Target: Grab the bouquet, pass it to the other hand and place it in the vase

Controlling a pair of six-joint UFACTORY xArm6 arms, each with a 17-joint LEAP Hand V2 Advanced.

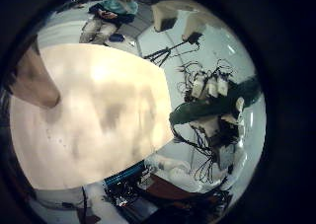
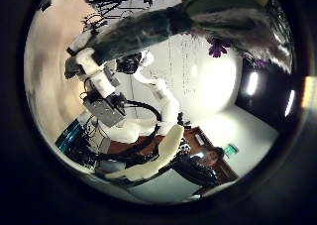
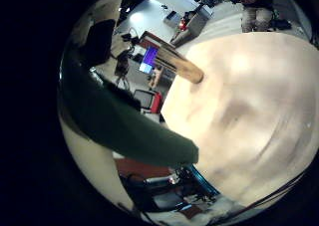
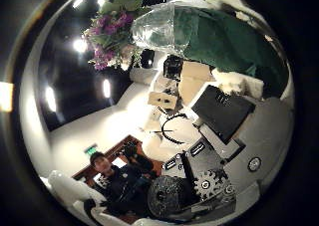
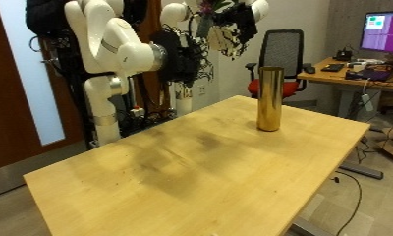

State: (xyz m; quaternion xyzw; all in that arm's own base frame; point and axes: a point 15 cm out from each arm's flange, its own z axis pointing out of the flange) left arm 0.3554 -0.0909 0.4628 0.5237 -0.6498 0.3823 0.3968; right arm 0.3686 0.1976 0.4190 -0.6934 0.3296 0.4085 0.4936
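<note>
The bouquet (image 5: pixel 227 12), purple flowers in a clear sleeve over a dark green stem wrap, is held high above the table's far side, between the two arms at the view's top edge. My right hand (image 2: pixel 94 66) is curled round the green stem end (image 1: pixel 212 106), and the stem (image 3: pixel 120 116) runs close past its palm. My left hand (image 4: pixel 189 97) is just beside the sleeve and flowers (image 4: pixel 115 32); its hold is not visible. The tall gold vase (image 5: pixel 268 98) stands upright and empty near the far end of the wooden table (image 5: pixel 184 167).
A black office chair (image 5: pixel 286 49) and a desk with a lit monitor (image 5: pixel 380 34) stand behind the table's far end. The vase (image 3: pixel 179 65) is the only thing standing on the tabletop.
</note>
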